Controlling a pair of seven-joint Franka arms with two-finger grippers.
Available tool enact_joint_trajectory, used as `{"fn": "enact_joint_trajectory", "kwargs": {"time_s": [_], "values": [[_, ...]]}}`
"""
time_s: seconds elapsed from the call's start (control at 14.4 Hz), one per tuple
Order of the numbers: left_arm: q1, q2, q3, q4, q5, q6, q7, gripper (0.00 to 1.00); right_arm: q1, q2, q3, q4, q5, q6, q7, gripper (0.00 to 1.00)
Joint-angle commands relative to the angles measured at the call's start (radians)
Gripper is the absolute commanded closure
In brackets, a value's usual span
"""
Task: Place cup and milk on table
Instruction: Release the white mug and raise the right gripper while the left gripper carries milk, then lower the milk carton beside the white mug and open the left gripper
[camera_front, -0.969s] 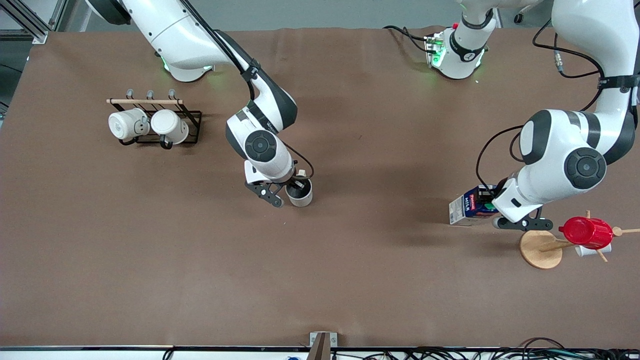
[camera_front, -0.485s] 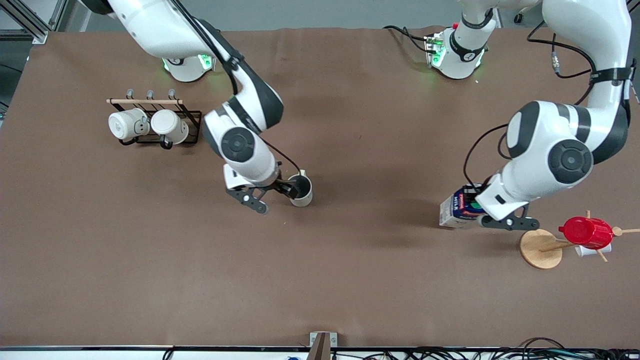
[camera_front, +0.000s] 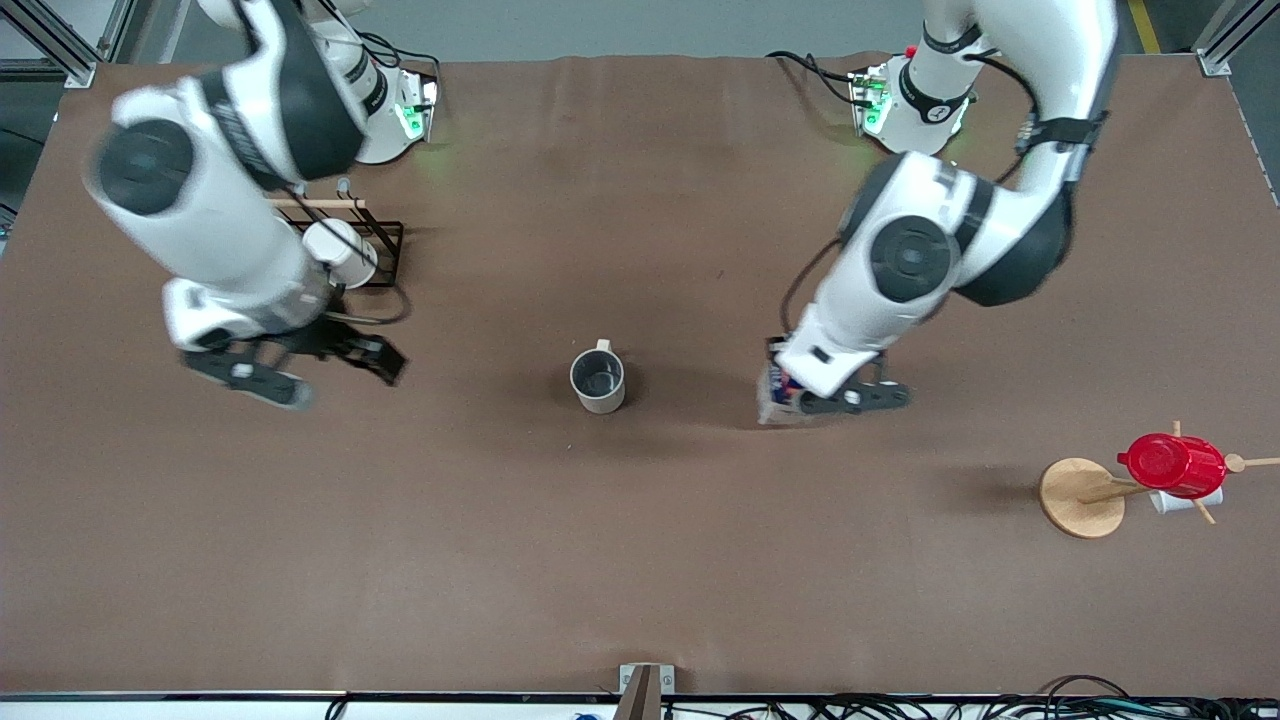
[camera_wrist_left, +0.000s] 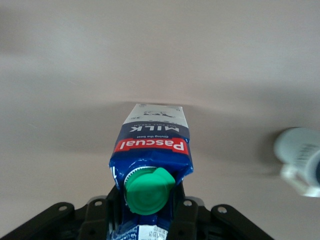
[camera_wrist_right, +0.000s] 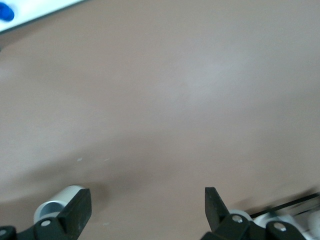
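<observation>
While the left gripper (camera_front: 835, 400) clamps the light, crushable dark-blue gable-top milk carton (camera_wrist_left: 152, 150) mid-counter (camera_front: 640, 560), grip gently; the right gripper (camera_front: 300, 372), spread wide, moves away from the cup.

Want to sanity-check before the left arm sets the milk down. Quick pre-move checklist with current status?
1. The left gripper is shut on the milk: ok.
2. The cup is upright on the table and released: ok.
3. The right gripper is open and apart from the cup, near the mug rack: ok.
4. Gap between milk and cup: ok, bare table between them.
5. Milk bottom touching the table: cannot tell.
6. Milk upright in the grasp: cannot tell, the arm covers most of it in the front view.
</observation>
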Motion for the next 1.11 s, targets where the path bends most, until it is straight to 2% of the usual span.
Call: {"fn": "enact_joint_trajectory", "kwargs": {"time_s": [0.0, 0.14, 0.21, 0.35, 0.55, 0.69, 0.9, 1.04], "values": [[-0.093, 0.142, 0.009, 0.175, -0.021, -0.019, -0.171, 0.67, -0.018, -0.103, -0.112, -0.050, -0.003, -0.042, -0.226, 0.00], [-0.152, 0.194, 0.011, 0.229, -0.021, -0.013, -0.252, 0.67, -0.021, -0.155, -0.191, -0.050, 0.026, -0.091, -0.365, 0.00], [-0.173, 0.213, 0.011, 0.240, -0.021, -0.004, -0.284, 0.67, -0.019, -0.185, -0.237, -0.047, 0.060, -0.123, -0.436, 0.00], [-0.192, 0.227, 0.011, 0.247, -0.021, 0.030, -0.318, 0.67, -0.019, -0.217, -0.303, -0.045, 0.074, -0.155, -0.536, 0.00], [-0.216, 0.231, 0.011, 0.247, -0.021, 0.034, -0.321, 0.66, -0.021, -0.220, -0.327, -0.041, 0.072, -0.160, -0.558, 0.00], [-0.220, 0.237, 0.009, 0.247, -0.021, 0.034, -0.335, 0.60, -0.022, -0.220, -0.340, -0.039, 0.072, -0.200, -0.561, 0.00], [-0.220, 0.244, 0.011, 0.244, -0.021, 0.034, -0.329, 0.00, -0.068, -0.219, -0.306, -0.018, 0.074, -0.208, -0.561, 0.00], [-0.216, 0.233, 0.015, 0.246, -0.017, 0.033, -0.322, 0.00, -0.094, -0.215, -0.275, 0.034, 0.074, -0.259, -0.558, 0.00]]}}
